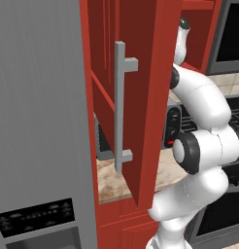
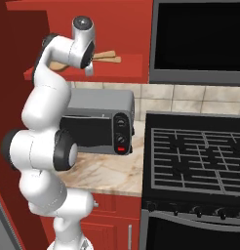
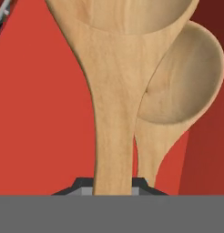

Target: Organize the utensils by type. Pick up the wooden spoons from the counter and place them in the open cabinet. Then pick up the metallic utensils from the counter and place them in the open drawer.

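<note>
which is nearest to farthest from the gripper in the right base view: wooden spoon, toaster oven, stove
1. wooden spoon, at the gripper on the cabinet shelf.
2. toaster oven, on the counter below.
3. stove, lower right.

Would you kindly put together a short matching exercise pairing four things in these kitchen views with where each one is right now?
Things:
1. wooden spoon
2. toaster oven
3. silver bar handle
4. stove grates

Places:
A. on the counter beside the stove
B. upright on the open cabinet door
C. in the end effector, over the red cabinet shelf
D. right of the counter, below the black panel

Pairs: 1-C, 2-A, 3-B, 4-D
</note>
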